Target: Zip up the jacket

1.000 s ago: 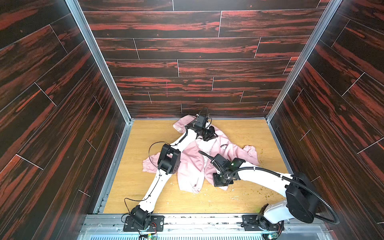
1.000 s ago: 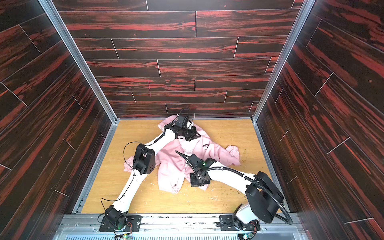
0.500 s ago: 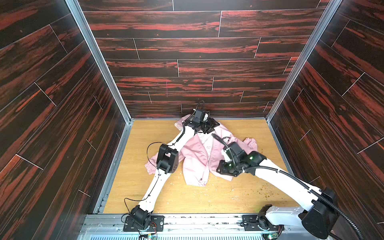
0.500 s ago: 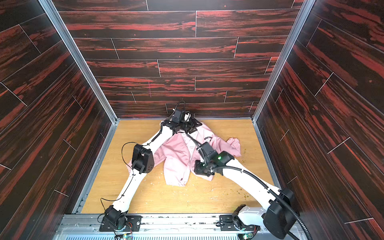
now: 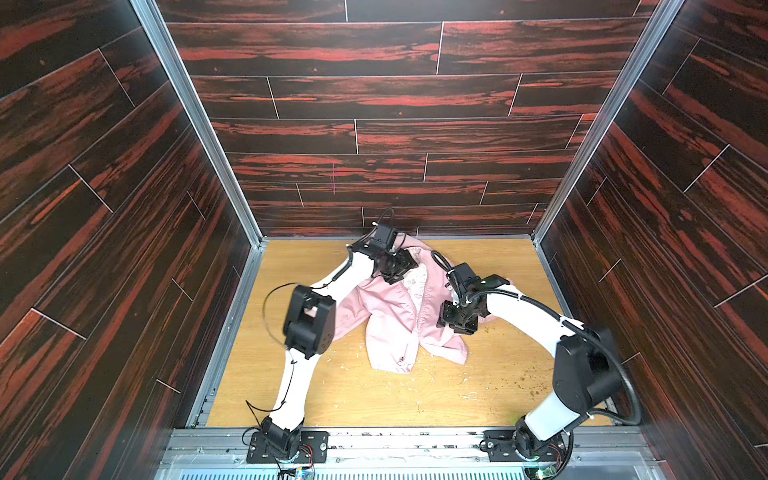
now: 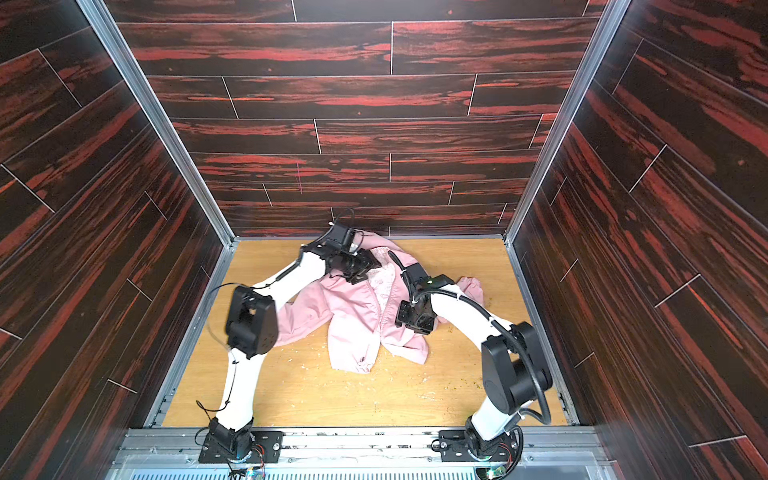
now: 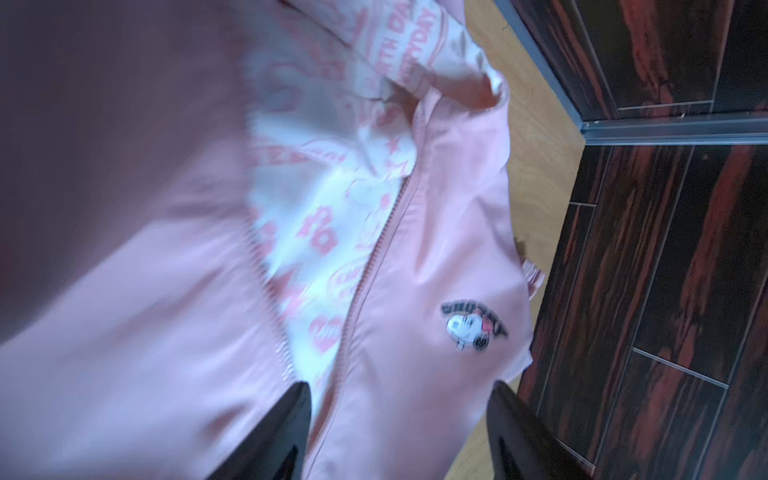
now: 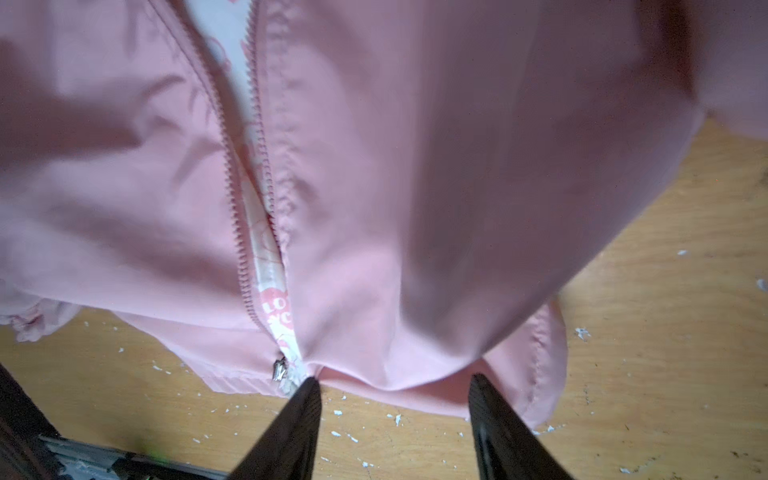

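**A:** Count it out for me, starting at the front.

**B:** Two arms, the left arm (image 5: 308, 320) and the right arm (image 5: 582, 370), and one jacket (image 5: 395, 320). Nearest is bare wooden table (image 5: 332, 399), strewn with small pale flecks (image 8: 345, 436).

**A:** Where is the jacket?

**B:** It lies front up on the far middle of the table, hem nearest and hood end at the back wall. One metal zipper slider (image 8: 279, 370) sits at the very bottom. Above it the two rows of teeth (image 8: 232, 187) part over a white printed lining (image 7: 324, 208).

**A:** And the grippers?

**B:** The right gripper (image 8: 395, 382) hangs above the lower front, near the slider, with its jaws wide and empty. Farther back, the left gripper (image 7: 399, 386) hovers over the chest by the collar, also spread and holding nothing. One cartoon patch (image 7: 473, 326) lies just beyond it.

**A:** The room?

**B:** Three walls (image 5: 374, 104) of dark, red-streaked planks, with metal corner posts (image 5: 199, 124).
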`<state>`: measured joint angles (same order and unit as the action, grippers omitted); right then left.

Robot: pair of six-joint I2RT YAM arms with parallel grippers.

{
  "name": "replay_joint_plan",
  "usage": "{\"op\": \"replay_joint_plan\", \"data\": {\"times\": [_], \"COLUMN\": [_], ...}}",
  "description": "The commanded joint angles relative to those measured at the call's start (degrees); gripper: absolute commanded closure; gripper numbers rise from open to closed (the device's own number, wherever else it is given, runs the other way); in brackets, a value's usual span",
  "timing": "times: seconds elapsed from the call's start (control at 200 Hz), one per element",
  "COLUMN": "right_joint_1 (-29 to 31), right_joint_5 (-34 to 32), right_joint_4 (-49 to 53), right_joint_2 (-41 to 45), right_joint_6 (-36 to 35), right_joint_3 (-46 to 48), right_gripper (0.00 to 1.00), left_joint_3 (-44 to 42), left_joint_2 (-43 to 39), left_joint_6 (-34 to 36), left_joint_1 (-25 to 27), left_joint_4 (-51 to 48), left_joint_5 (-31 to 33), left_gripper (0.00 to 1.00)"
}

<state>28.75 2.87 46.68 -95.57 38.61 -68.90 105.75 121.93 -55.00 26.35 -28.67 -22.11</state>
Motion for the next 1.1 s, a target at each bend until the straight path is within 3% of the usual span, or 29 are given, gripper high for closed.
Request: {"op": "replay_joint_plan", "data": {"times": [0.0,0.135,0.255,0.376,0.461,0.947,1.092], "right_joint_1": [0.37,3.02,7.54,13.26,17.44,20.03,19.64], "right_joint_5": [1.01,-2.10,-4.86,-9.51,-13.09,-21.05,-21.92], "right_joint_4": [-1.37,-2.27,0.02,3.53,5.50,6.58,6.28], "right_joint_2": [1.73,8.69,9.13,5.10,1.52,-12.12,-15.86], "right_joint_6": [-1.83,-7.83,-15.10,-19.15,-20.39,-17.94,-17.53], "right_joint_3": [3.05,5.31,4.85,2.83,1.35,-5.46,-6.93], "right_gripper": [0.40,0.30,0.28,0.30,0.39,0.41,0.54], "left_joint_3": [-9.18,-20.97,-29.61,-36.44,-40.00,-44.32,-44.32], "left_joint_2": [-10.78,-19.76,-27.17,-33.38,-36.72,-41.37,-41.51], "left_joint_6": [2.05,2.42,2.58,2.07,1.36,0.46,0.60], "left_joint_1": [-0.86,-0.94,-1.37,-2.59,-3.36,-5.44,-5.65], "left_joint_4": [2.03,5.55,7.33,8.52,9.34,9.33,8.75], "left_joint_5": [3.54,4.29,5.68,6.70,7.40,7.04,6.58], "left_gripper": [0.30,0.30,0.29,0.28,0.27,0.27,0.27]}}
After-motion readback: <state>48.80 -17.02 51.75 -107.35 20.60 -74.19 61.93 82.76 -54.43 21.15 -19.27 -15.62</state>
